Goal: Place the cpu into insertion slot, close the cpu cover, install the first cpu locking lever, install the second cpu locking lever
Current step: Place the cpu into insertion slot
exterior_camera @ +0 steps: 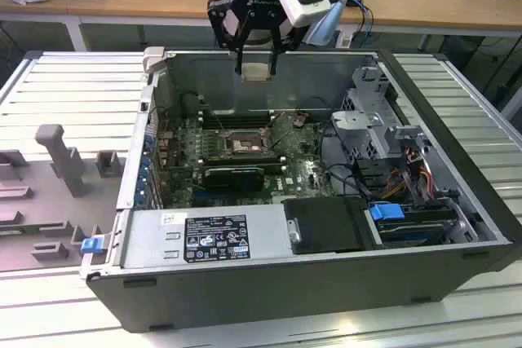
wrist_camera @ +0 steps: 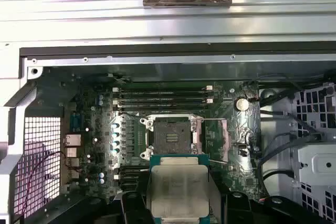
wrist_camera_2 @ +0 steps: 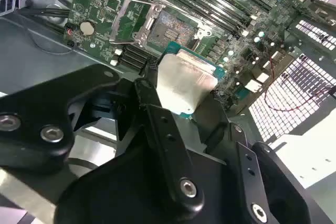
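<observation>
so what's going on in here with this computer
A robot arm's gripper holds the cpu, pinched between its fingers, above an open computer case. On the motherboard below, the insertion slot is empty and the cpu cover is swung open beside it. The chip is not seated yet.

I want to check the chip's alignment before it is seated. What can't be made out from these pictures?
- Underside of the cpu: it faces away in both wrist views, hidden behind its own metal top.
- Where the tool grips the cpu's edges: covered by the black fingers in the second wrist view.
- Single pins in the insertion slot: too small in the first wrist view and the exterior view.
</observation>
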